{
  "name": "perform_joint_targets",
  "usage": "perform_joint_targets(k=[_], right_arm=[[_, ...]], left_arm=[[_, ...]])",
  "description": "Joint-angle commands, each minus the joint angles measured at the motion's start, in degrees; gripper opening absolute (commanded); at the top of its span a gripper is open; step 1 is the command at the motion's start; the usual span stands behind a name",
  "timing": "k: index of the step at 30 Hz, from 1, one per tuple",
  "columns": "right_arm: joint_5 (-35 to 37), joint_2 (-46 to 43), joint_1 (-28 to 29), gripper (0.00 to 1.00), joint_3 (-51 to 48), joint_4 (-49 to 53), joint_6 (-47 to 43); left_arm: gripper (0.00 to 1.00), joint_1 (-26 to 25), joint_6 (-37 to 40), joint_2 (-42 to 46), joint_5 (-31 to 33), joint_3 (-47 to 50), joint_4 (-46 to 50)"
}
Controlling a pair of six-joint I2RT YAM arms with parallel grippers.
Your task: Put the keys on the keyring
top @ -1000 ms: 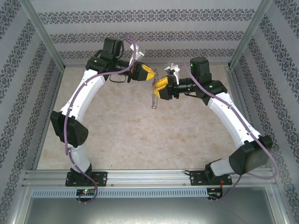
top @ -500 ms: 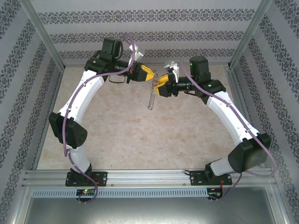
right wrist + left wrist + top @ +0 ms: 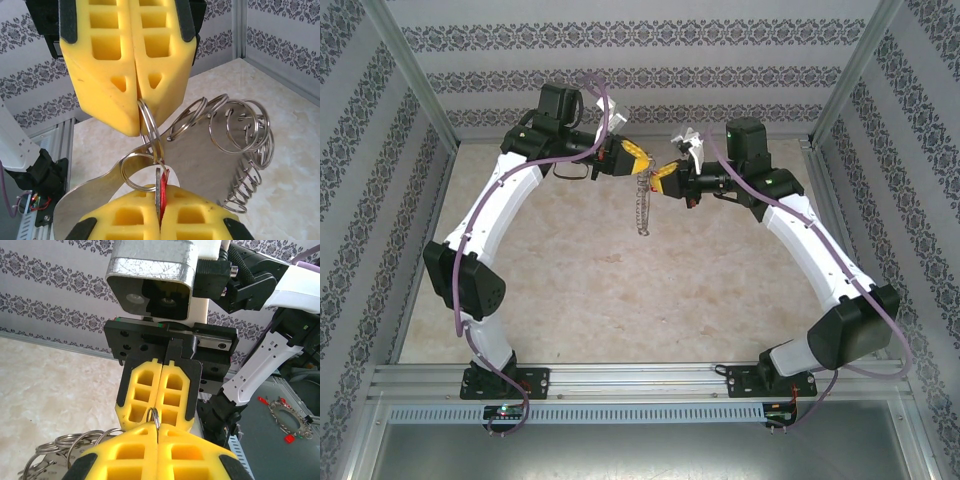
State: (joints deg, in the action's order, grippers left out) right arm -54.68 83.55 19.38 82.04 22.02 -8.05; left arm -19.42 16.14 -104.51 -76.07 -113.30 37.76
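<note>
Key (image 3: pixel 165 189): red head clamped edge-on in the seam of the right gripper (image 3: pixel 159 205), at the bottom centre of the right wrist view. Its long axis runs up the frame, towards the left gripper (image 3: pixel 136 107) at the top. The shaft is a thin dark sliver, and most of the head is buried between the yellow fingers, so the tip cannot be made out.

Keyring (image 3: pixel 235 135): one split ring is pinched in the tightly closed fingers of the left gripper, directly above the key. The other rings fan out to the right and end in a spring-like coil at lower right. A further ring circles just above the key head; whether the key passes through it cannot be told.

In the top view the two grippers meet tip to tip at upper centre, and the keyring hangs straight down between them, above the table (image 3: pixel 570 280).

A flat silvery plate (image 3: pixel 195 165) lies behind the rings, its outline cut off at lower left.

At the right edge of the left wrist view a second fringed loop (image 3: pixel 290 417) with red pieces beside it lies on a grey surface (image 3: pixel 260 440), too small to identify.
</note>
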Motion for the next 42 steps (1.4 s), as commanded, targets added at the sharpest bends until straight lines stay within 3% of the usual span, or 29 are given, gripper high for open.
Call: perform_joint_targets(k=[1,13,18,21,29,42], right_arm=[[-0.1,-0.29,0.56,0.0,-0.8,1.21,-0.64],[-3.52,3.07,3.54,0.01,3.92,1.9,-0.54],[-2.99,0.56,1.08,0.36,0.96,1.44,0.24],[-2.86,-2.13,-0.47,0.45,-1.52,0.59,0.88],[-5.13,-7.43,-5.34,0.44,-3.01,-4.09,4.96],[-6.58,-0.46,-3.85,0.37,4.6,-8.61,10.61]], left_arm=[[0.0,-0.28,-2.12,3.42,-1.88,0.63,-5.46],[0.0,-0.49,-5.68,4.47,-1.6,4.43,-11.19],[0.0,-0.45,-5.59,4.58,-1.42,4.79,-11.48],[0.0,-0.48,-5.51,4.56,-1.38,4.87,-11.52],[0.0,-0.49,-5.51,4.6,-1.81,5.12,-11.74],[0.0,-0.58,-6.38,5.11,-1.88,6.07,-12.9]])
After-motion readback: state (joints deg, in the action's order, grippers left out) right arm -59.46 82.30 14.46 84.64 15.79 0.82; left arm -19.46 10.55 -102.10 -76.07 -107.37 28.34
